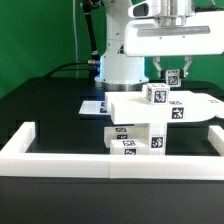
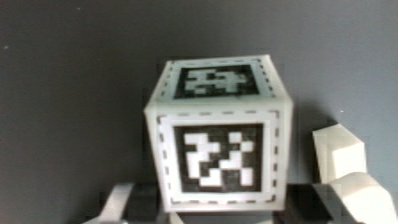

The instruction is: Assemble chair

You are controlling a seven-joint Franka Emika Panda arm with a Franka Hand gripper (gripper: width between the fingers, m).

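Observation:
The chair is mostly put together from white tagged parts. In the exterior view, a flat panel (image 1: 192, 104), the chair's back, is joined to the upright seat, and a short post (image 1: 155, 94) stands on the panel. My gripper (image 1: 173, 76) hangs just above the panel's far side, shut on a small tagged cube. In the wrist view this cube (image 2: 217, 120) fills the middle, with one tag on its end and one on its side. My gripper (image 2: 240, 200) has a finger on each side of the cube's near end. My fingers are cut off by the frame's edge.
A low white border wall (image 1: 100, 160) runs along the front and up both sides of the black table. The marker board (image 1: 93, 107) lies flat behind the chair, near the arm's base (image 1: 120, 65). In the wrist view, a white part's edge (image 2: 338, 150) shows beside the held cube.

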